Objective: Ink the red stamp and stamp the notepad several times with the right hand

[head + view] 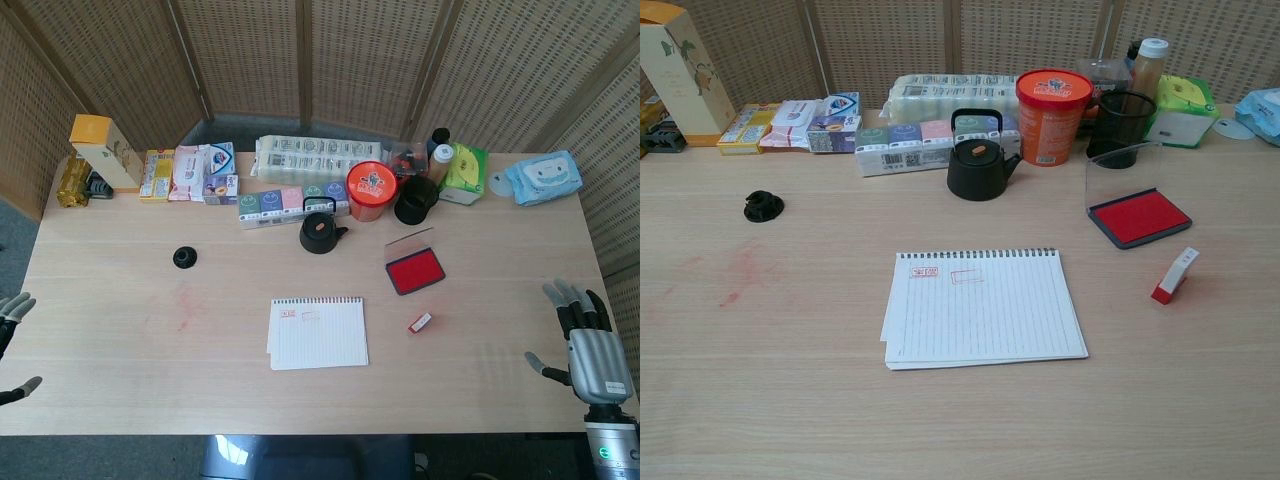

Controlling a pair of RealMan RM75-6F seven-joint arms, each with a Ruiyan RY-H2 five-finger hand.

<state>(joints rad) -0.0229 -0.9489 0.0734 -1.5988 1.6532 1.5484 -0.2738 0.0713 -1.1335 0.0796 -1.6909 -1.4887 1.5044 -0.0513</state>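
A small red and white stamp (420, 322) (1174, 275) lies on its side on the table, right of the notepad. The spiral notepad (318, 333) (982, 307) sits at the table's middle and bears two red marks near its top left. An open ink pad (415, 270) (1138, 217) with a red surface and raised clear lid lies behind the stamp. My right hand (585, 342) is open at the table's right front, well right of the stamp, holding nothing. My left hand (14, 345) shows only at the left edge, fingers apart. The chest view shows neither hand.
A black teapot (320, 231) (980, 165) stands behind the notepad. An orange tub (371, 190), a black mesh cup (416, 200), tissue packs, boxes and bottles line the back. A small black cap (185, 257) (763, 206) lies left. Faint red smears (188, 305) stain the table.
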